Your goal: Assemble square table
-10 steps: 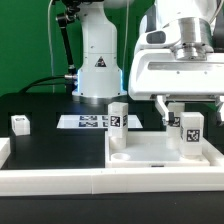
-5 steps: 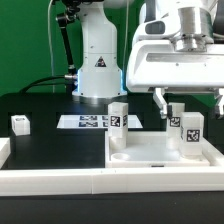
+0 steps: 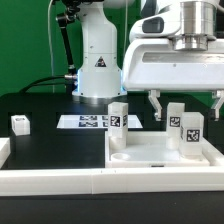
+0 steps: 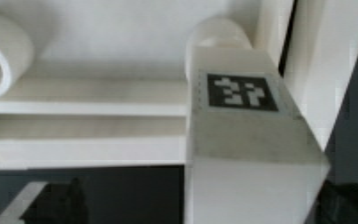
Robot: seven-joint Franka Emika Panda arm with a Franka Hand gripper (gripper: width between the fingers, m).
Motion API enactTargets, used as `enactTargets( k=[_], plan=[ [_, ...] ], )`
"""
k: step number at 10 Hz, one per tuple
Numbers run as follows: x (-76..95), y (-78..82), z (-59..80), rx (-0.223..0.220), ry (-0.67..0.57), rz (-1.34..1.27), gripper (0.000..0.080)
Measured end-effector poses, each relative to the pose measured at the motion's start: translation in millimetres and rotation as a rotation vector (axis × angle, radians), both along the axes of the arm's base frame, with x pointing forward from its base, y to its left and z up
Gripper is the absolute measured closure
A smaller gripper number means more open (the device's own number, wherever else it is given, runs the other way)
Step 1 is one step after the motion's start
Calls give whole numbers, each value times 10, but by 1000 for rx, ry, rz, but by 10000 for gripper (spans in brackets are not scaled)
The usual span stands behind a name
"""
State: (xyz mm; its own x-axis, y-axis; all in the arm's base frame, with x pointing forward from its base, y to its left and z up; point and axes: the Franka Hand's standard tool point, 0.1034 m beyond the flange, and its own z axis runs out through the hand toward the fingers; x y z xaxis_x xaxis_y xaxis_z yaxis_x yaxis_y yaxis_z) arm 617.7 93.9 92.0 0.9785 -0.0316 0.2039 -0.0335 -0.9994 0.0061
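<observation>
**Square table top point(image 3: 150, 150): three legs standing, one corner bare**

Nearest us, just behind the white border wall point(image 3: 60, 180), the top lies flat on the exterior view's right. Its front-left corner hole point(image 3: 118, 156) is bare. The front-right leg point(image 3: 190, 131) stands upright on the slab. Farther back stand the back-right leg point(image 3: 176, 114) and the back-left leg point(image 3: 118, 113). How deep each one sits we cannot tell.

The gripper point(image 3: 186, 103) hangs just above the right-hand pair, its fingers point(image 3: 153, 104) wide apart and holding nothing. The wrist view shows one tagged leg close below, but not which.

Well apart, on the exterior view's left, the loose leg point(image 3: 20, 123) rests on the black table, near the marker board point(image 3: 88, 122).

We judge the leg close below the gripper to be the job now. After that, we would rise straight up before travelling sideways, so neither finger clips a standing leg. We would grip the loose leg squarely across flat faces, then lower it plumb over the bare hole; a tilted leg would likely jam.
</observation>
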Motion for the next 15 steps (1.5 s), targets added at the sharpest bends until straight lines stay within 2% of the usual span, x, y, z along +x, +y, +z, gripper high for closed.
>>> enactTargets(
  k=[2, 6, 10, 12, 14, 15],
  plan=[
    [9, 0, 11, 11, 111, -9, 150],
    [15, 148, -33, 18, 80, 13, 150],
    [31, 49, -41, 17, 80, 0, 150],
    [30, 54, -42, 20, 80, -11, 150],
    [30, 47, -44, 19, 81, -12, 395],
    [30, 48, -44, 22, 81, -27, 395]
  ],
)
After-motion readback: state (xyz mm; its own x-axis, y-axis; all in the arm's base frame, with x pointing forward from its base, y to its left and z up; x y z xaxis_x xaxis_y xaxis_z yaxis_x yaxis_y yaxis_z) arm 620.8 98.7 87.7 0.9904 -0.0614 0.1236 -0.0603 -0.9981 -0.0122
